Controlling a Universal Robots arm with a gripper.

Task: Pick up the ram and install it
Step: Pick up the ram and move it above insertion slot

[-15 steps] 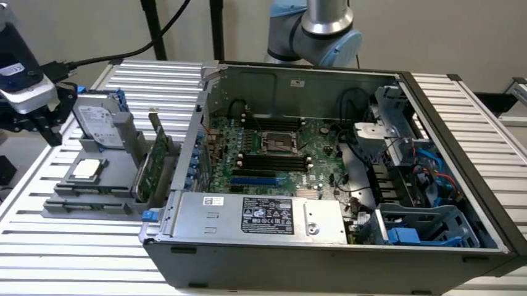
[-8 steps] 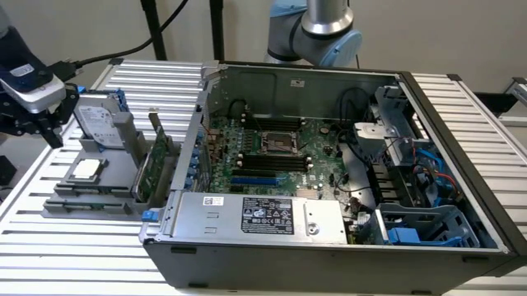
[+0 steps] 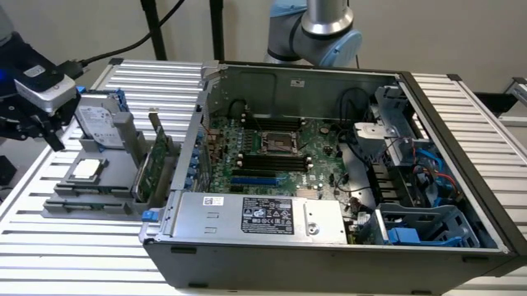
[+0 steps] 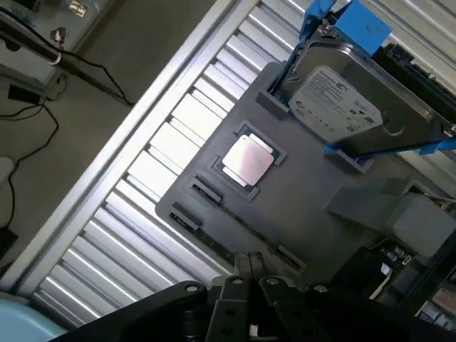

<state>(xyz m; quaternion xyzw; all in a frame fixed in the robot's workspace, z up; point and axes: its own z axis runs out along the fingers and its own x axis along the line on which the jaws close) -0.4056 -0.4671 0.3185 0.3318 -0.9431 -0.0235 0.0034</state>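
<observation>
Above gray tray [image 4: 306,206], closed fingers [image 4: 242,262]; hard drive [image 4: 342,107], processor [image 4: 248,160] alongside.

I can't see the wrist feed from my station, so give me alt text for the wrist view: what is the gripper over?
The gripper hangs above a gray tray on a slatted metal table. A silver processor chip lies flat in the tray, beside a hard drive held in blue rails.

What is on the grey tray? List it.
On the tray: a hard drive standing in blue rails, a silver chip lying flat, a green card on edge. The gripper covers one edge of it in the wrist view; what lies there is hidden.
</observation>
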